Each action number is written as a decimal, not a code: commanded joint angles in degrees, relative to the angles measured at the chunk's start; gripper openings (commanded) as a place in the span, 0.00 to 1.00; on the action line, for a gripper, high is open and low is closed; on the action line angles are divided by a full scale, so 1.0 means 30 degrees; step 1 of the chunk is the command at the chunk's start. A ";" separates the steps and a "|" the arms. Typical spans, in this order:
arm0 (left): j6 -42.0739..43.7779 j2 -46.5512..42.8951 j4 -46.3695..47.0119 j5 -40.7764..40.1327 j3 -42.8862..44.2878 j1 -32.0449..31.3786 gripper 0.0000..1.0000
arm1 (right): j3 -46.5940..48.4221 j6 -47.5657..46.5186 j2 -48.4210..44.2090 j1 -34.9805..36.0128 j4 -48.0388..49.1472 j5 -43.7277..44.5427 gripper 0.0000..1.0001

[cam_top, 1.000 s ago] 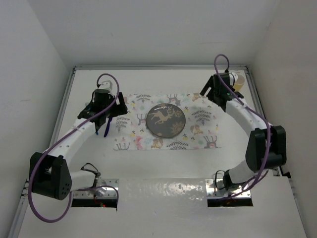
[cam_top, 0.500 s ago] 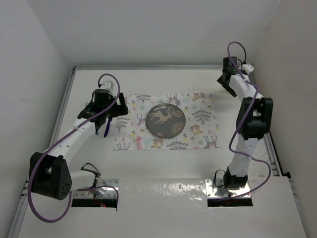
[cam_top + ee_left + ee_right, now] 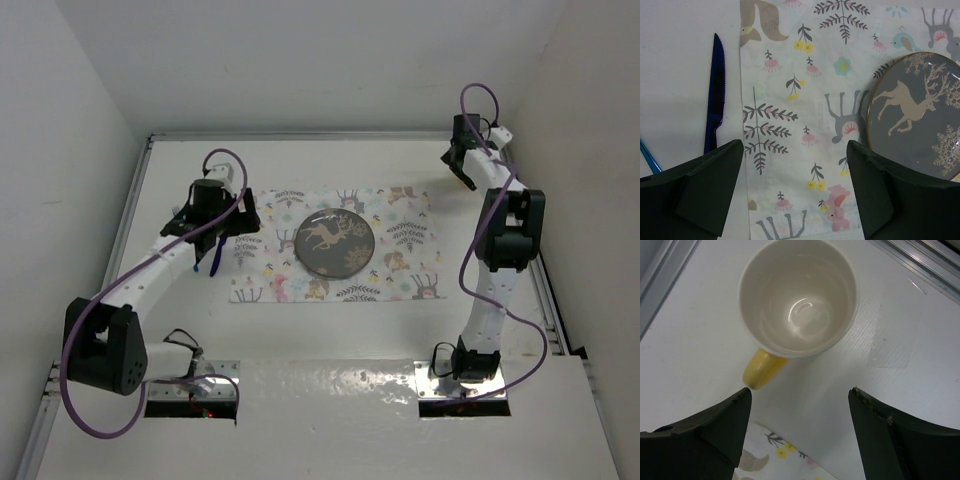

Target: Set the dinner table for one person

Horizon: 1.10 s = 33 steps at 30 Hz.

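The dinner table (image 3: 330,330) is seen filling the middle of the overhead view, a rigid, smooth white top with metal rails. It is judged to be a fixed surface to be laid upon, not something to be gripped, and smooth enough that light pieces could slide on it. A printed mat (image 3: 400,260) is spread at its centre, and a dark plate (image 3: 335,243) with a deer design is set on the mat.

The left gripper (image 3: 795,147) is held released over the mat's left part, and nothing is seen between its jaws. A dark blue knife (image 3: 716,90) is laid on the bare table at the left of that wrist view, just beside the mat's edge. A thin teal item at the far left edge cannot be identified.

The right gripper (image 3: 800,392) is also spread wide and empty. It is placed in the upper right of the overhead view, above a white mug (image 3: 797,305). The mug is stood upright and empty on the bare table, apart from the mat's corner. Its yellow handle (image 3: 761,369) is pointed toward the lower left of the wrist view.

The mug is judged stiff, glossy, breakable and moderately light. A grasp across the rim or body is advised, as the handle looks short and rounded.
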 commanded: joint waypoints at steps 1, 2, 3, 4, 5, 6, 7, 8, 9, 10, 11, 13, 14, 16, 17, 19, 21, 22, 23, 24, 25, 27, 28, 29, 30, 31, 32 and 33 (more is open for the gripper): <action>0.0403 0.0212 0.0820 0.0110 0.0301 -0.0063 0.82 | 0.0258 -0.0280 -0.0129 0.0128 0.1691 -0.0153 0.77; 0.0432 0.0241 0.0820 0.0081 0.0301 -0.0063 0.82 | 0.0229 -0.0280 -0.0187 0.0157 0.1837 -0.0037 0.77; 0.0461 0.0358 0.0791 0.0081 0.0330 -0.0063 0.82 | 0.0171 -0.0454 -0.0217 0.0216 0.1955 -0.0007 0.77; 0.0491 0.0417 0.0791 0.0081 0.0360 -0.0063 0.82 | 0.0171 -0.0543 -0.0333 0.0274 0.2014 -0.0035 0.77; 0.0462 0.0417 0.0791 0.0081 0.0360 -0.0063 0.82 | 0.0171 -0.0573 -0.0421 0.0333 0.2072 -0.0036 0.77; 0.0462 0.0504 0.0791 0.0081 0.0360 -0.0063 0.82 | 0.0171 -0.0544 -0.0480 0.0363 0.2102 -0.0007 0.77; 0.0491 0.0534 0.0762 0.0081 0.0360 -0.0063 0.82 | 0.0142 -0.0515 -0.0568 0.0450 0.2131 0.0052 0.77; 0.0491 0.0593 0.0761 0.0081 0.0360 -0.0063 0.82 | 0.0112 -0.0427 -0.0685 0.0451 0.2161 0.0168 0.77; 0.0491 0.0622 0.0761 0.0052 0.0389 -0.0063 0.82 | 0.0170 -0.0136 -0.0715 0.0509 0.2161 0.0546 0.76; 0.0491 0.0651 0.0790 0.0023 0.0389 -0.0063 0.82 | 0.0200 0.0128 -0.0715 0.0480 0.1871 0.0724 0.76; 0.0491 0.0739 0.0762 0.0022 0.0389 -0.0063 0.82 | 0.0374 0.0565 -0.0715 0.0451 0.1723 0.0987 0.75; 0.0491 0.0827 0.0732 -0.0036 0.0418 -0.0063 0.82 | 0.0521 0.0744 -0.0744 0.0451 0.1547 0.1486 0.72; 0.0520 0.0886 0.0732 -0.0036 0.0448 -0.0063 0.82 | 0.0522 0.0890 -0.0860 0.0451 0.1575 0.1575 0.69; 0.0520 0.0974 0.0703 -0.0065 0.0477 -0.0092 0.82 | 0.0464 0.0950 -0.1066 0.0363 0.1663 0.1634 0.65; 0.0549 0.1003 0.0703 -0.0094 0.0477 -0.0063 0.82 | 0.0522 0.1154 -0.1270 0.0305 0.1576 0.1721 0.63; 0.0579 0.1091 0.0644 -0.0153 0.0564 -0.0092 0.82 | 0.0551 0.1302 -0.1505 0.0041 0.1487 0.1635 0.55; 0.0608 0.1149 0.0615 -0.0153 0.0565 -0.0063 0.82 | 0.0843 0.1507 -0.1652 -0.0250 0.1137 0.1664 0.48; 0.0637 0.1121 0.0586 -0.0153 0.0594 -0.0092 0.82 | 0.1105 0.1449 -0.1682 -0.0339 0.0903 0.1548 0.47; 0.0666 0.1208 0.0586 -0.0124 0.0623 -0.0063 0.82 | 0.1253 0.1391 -0.1740 -0.0427 0.0756 0.1517 0.46; 0.0667 0.1208 0.0586 -0.0095 0.0653 -0.0063 0.82 | 0.1400 0.1390 -0.1740 -0.0573 0.0465 0.1546 0.45; 0.0696 0.1266 0.0557 -0.0095 0.0653 -0.0063 0.82 | 0.1604 0.1332 -0.1740 -0.0633 0.0375 0.1488 0.44; 0.0754 0.1325 0.0527 -0.0095 0.0740 -0.0092 0.82 | 0.1722 0.1331 -0.1740 -0.0808 0.0141 0.1313 0.44; 0.0755 0.1355 0.0527 -0.0095 0.0770 -0.0063 0.82 | 0.1810 0.1563 -0.1711 -0.0867 0.0052 0.1254 0.44; 0.0784 0.1413 0.0498 -0.0153 0.0770 -0.0063 0.82 | 0.1811 0.1682 -0.1682 -0.1013 -0.0065 0.1195 0.44; 0.0784 0.1413 0.0498 -0.0124 0.0799 -0.0063 0.82 | 0.1724 0.1828 -0.1653 -0.1072 -0.0095 0.1195 0.44; 0.0784 0.1442 0.0498 -0.0124 0.0770 -0.0063 0.82 | 0.1665 0.2032 -0.1682 -0.1131 -0.0008 0.1108 0.44; 0.0784 0.1472 0.0498 -0.0153 0.0770 -0.0063 0.82 | 0.1636 0.2150 -0.1653 -0.1276 0.0080 0.0991 0.45; 0.0784 0.1443 0.0498 -0.0124 0.0741 -0.0063 0.82 | 0.1722 0.2529 -0.1537 -0.1365 0.0052 0.0990 0.45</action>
